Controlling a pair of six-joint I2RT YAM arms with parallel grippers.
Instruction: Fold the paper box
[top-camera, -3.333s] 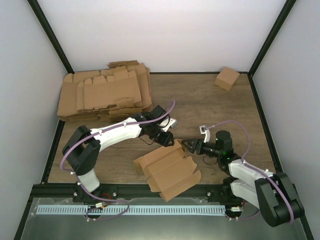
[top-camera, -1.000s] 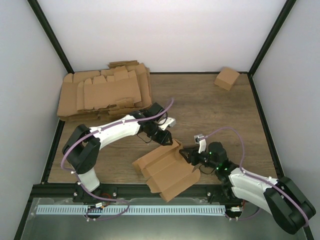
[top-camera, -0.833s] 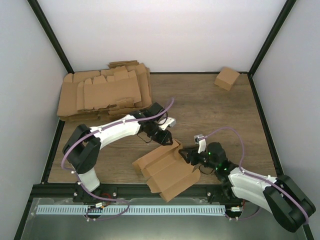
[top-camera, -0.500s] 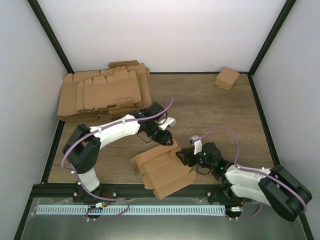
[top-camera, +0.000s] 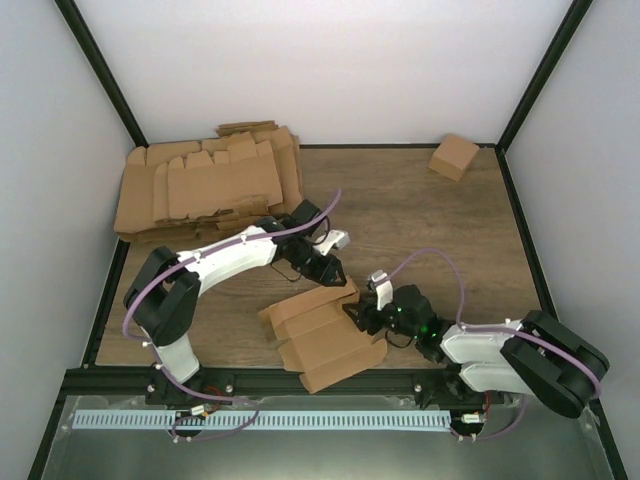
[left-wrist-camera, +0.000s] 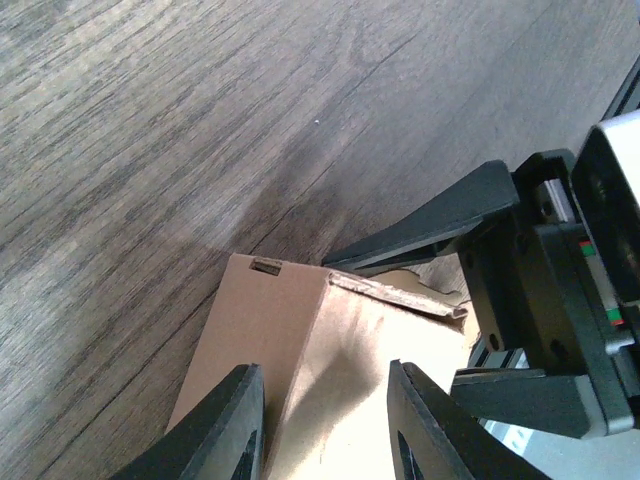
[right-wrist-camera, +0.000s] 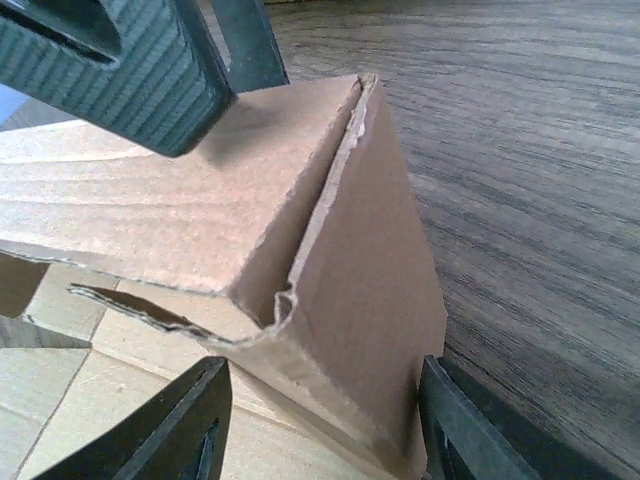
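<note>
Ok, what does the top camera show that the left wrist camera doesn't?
Only the top view: the pile of cardboard blanks at the far left, the small brown carton at the far right, both whole arms, and the full outline of the paper box with its flaps. Only the left wrist view: a small slot near the box's raised corner, with the left gripper astride that corner's ridge. Both: the paper box, the right gripper at its end, and the wooden table.

Paper box (top-camera: 322, 335) partly folded, on tabletop (top-camera: 420, 220) near front edge. Left gripper (top-camera: 335, 277) at its far corner, right gripper (top-camera: 353, 314) at right side. Blank pile (top-camera: 200, 185) far left; small carton (top-camera: 453, 156) far right.
</note>
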